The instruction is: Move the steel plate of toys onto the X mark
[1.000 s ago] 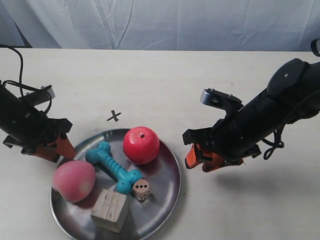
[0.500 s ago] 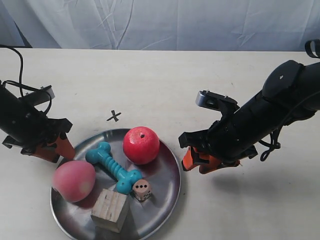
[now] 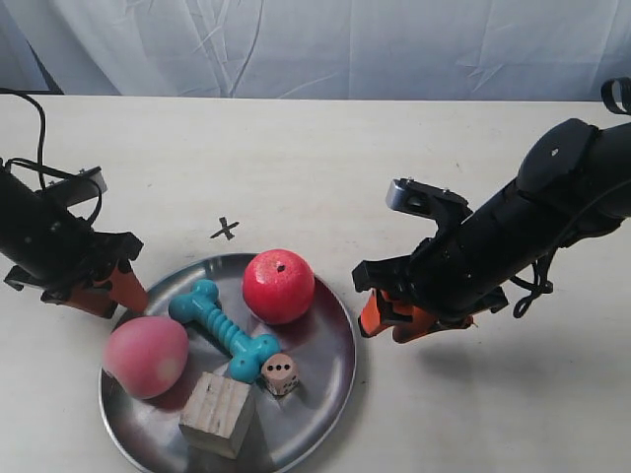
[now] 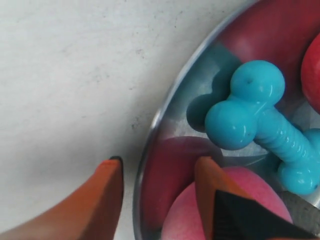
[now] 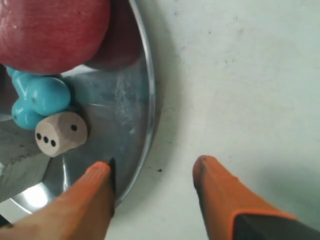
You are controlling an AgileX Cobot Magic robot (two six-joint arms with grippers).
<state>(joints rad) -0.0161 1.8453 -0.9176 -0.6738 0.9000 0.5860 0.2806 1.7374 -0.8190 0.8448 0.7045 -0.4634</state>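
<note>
The steel plate (image 3: pixel 330 345) is seen lying flat on the cream counter (image 3: pixel 325 168), and all the toys are carried in it. The red apple (image 3: pixel 279 286) is set at the plate's far edge, and the pink peach (image 3: pixel 145 356) at the edge nearest the left pincer (image 4: pixel 159 167). The teal bone (image 3: pixel 224 329) is laid slantwise across the plate's middle. The small die (image 3: pixel 280 373) is placed against one end of the bone, and the wooden cube (image 3: pixel 216 414) sits near the plate's front edge. The X mark (image 3: pixel 225 230) is drawn on the counter just outside the plate's far rim, close to the apple. It is not covered by the plate.

The left pincer is held with its orange fingers (image 4: pixel 107 200) apart. The plate's rim is straddled, with one finger over the bare counter and the other above the peach. The right pincer (image 5: pixel 152 167) is likewise held apart at the opposite side of the plate. One of its fingers is over the plate's inner slope near the die, and the other over the counter. Nothing is clamped by either pincer. Whether the rim is touched cannot be told.
</note>
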